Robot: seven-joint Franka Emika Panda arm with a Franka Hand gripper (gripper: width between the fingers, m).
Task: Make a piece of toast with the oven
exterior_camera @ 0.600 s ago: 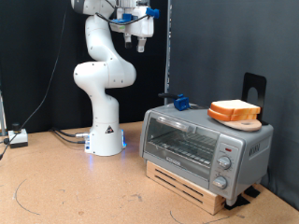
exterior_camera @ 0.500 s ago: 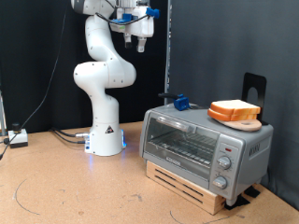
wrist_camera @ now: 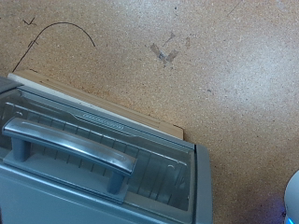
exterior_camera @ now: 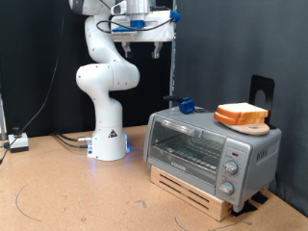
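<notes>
Risks first, my read only: the piece of toast point(exterior_camera: 242, 115) sits on a small board up on the roof of the oven point(exterior_camera: 211, 146), toward the ext. view's right end; a second near-identical slice seems stacked w/ it, so a pinch could catch both or shove the board off the roof edge. The oven door is shut, glass front w/ its handle point(wrist_camera: 67, 149) across it, so any bread brought down now has nowhere to go; a pull on that handle from an off angle could drag the whole oven, since it only rests on a wooden riser point(exterior_camera: 199, 193) above the cork-like tabletop point(exterior_camera: 67, 192). A blue object point(exterior_camera: 186, 106) on the roof's far side is another thing to clip on approach. Pose: arm folded tall over its white base point(exterior_camera: 109, 144) at ext. view's left-centre, wrist raised to the top edge of frame, gripper point(exterior_camera: 141, 45) hanging well above and well apart from oven and bread, pointing down. Wrist cam looks down on the door and bare tabletop; no fingers in it. Nothing is held; the fingers are spread wide open.
</notes>
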